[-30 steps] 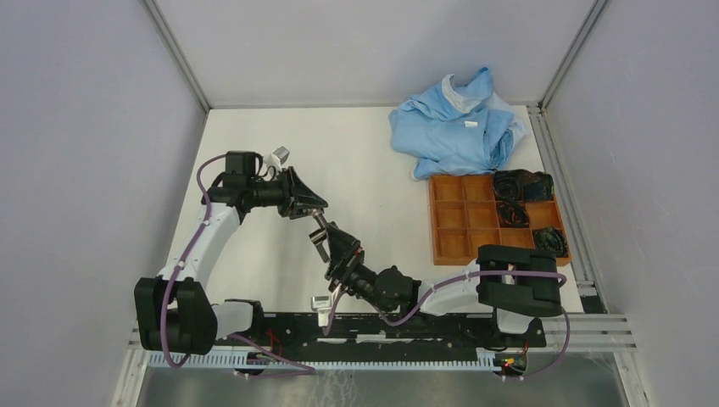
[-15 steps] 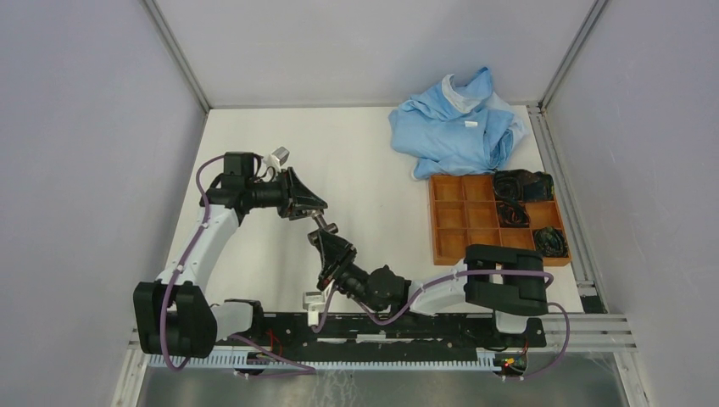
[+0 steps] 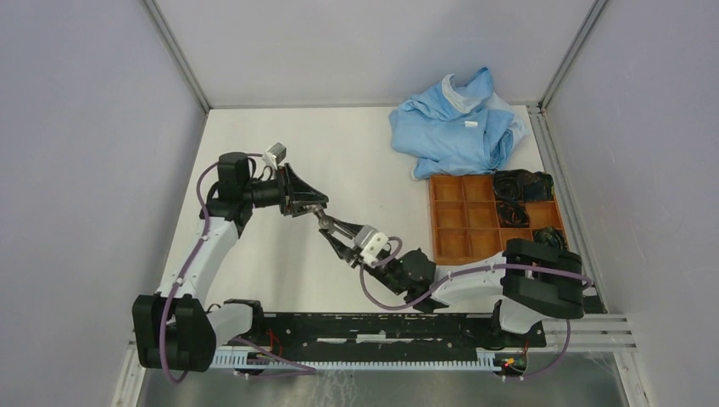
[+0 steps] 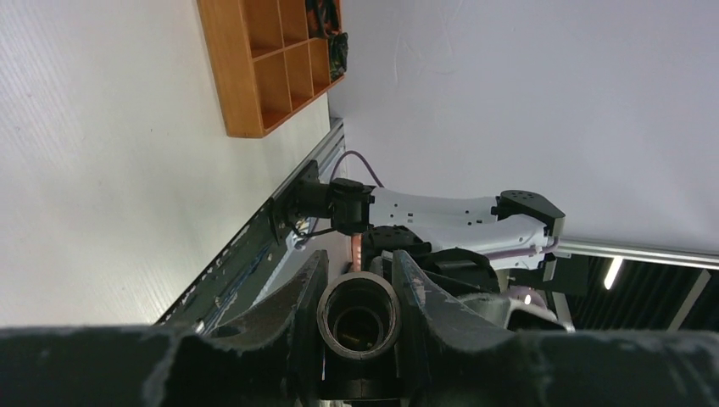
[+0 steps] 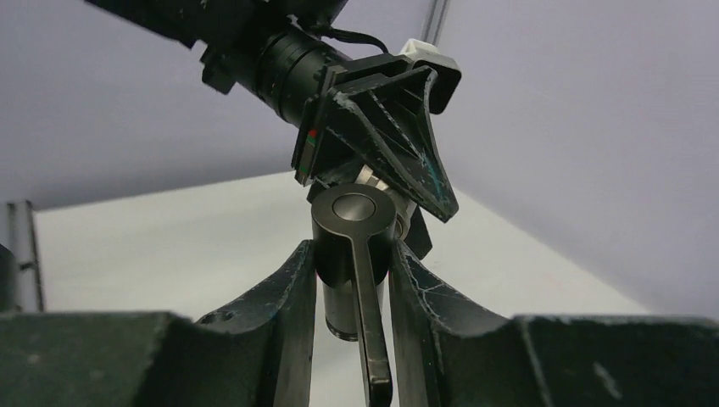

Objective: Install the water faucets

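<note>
A robotics lab test cell: plain grey panels [image 3: 85, 127] and aluminium rails [image 3: 178, 55] enclose a white table [image 3: 356, 144] at frame centre

Satin dark grey metal lever faucet piece [image 5: 354, 208], duller dark grey metal tube fitting [image 4: 359, 318] — matt orange wooden tray [image 3: 434, 225], blue cloth [image 3: 454, 127].

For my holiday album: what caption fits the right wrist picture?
Right claw holding a lever-topped faucet piece up to the pipe fitting gripped by the left claw.
</note>
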{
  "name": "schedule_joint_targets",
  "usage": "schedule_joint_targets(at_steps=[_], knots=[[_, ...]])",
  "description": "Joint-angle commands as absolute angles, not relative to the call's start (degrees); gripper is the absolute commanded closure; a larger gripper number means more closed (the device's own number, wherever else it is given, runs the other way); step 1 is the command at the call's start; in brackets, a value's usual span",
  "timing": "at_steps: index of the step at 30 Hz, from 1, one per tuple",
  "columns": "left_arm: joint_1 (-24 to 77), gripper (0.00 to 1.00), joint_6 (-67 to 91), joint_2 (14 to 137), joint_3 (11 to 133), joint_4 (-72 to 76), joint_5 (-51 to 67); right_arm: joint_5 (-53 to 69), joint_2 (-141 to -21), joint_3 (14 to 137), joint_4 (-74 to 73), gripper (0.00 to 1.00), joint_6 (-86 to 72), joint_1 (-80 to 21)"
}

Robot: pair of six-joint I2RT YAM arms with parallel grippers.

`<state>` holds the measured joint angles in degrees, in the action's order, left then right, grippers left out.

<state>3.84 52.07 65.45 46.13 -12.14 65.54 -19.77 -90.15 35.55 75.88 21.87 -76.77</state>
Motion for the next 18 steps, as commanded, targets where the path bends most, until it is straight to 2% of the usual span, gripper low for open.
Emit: schedule_joint_targets(at_steps=[1,6,10,13,15,16,18], knots=[[3.8,0.98,57.0,62.8,45.2,-1.7,64.8,-14.4,-91.3,33.3,99.7,0.74,-9.2,-73.8],[3.8,0.98,58.9,59.7,44.2,2.4,63.9,-13.1,-96.4,32.2,110.9,0.72,-29.2,-69.9],[3.5,0.98,58.0,57.1,45.2,1.4,63.5,-11.7,-99.3,31.9,112.1,0.67,-45.9,-65.5],[3.5,0.98,56.9,56.3,45.2,0.4,62.4,-8.7,-101.7,33.5,112.2,0.62,-51.6,-63.9],[3.5,0.98,57.0,55.8,44.7,0.4,61.9,-7.9,-102.4,33.8,112.1,0.49,-52.8,-63.9],[3.5,0.98,57.0,55.6,44.4,0.4,61.6,-8.0,-102.8,33.5,112.1,0.38,-54.0,-63.8],[3.4,0.98,57.1,55.1,44.2,0.4,61.2,-7.5,-102.9,32.7,112.1,0.24,-55.1,-63.5]])
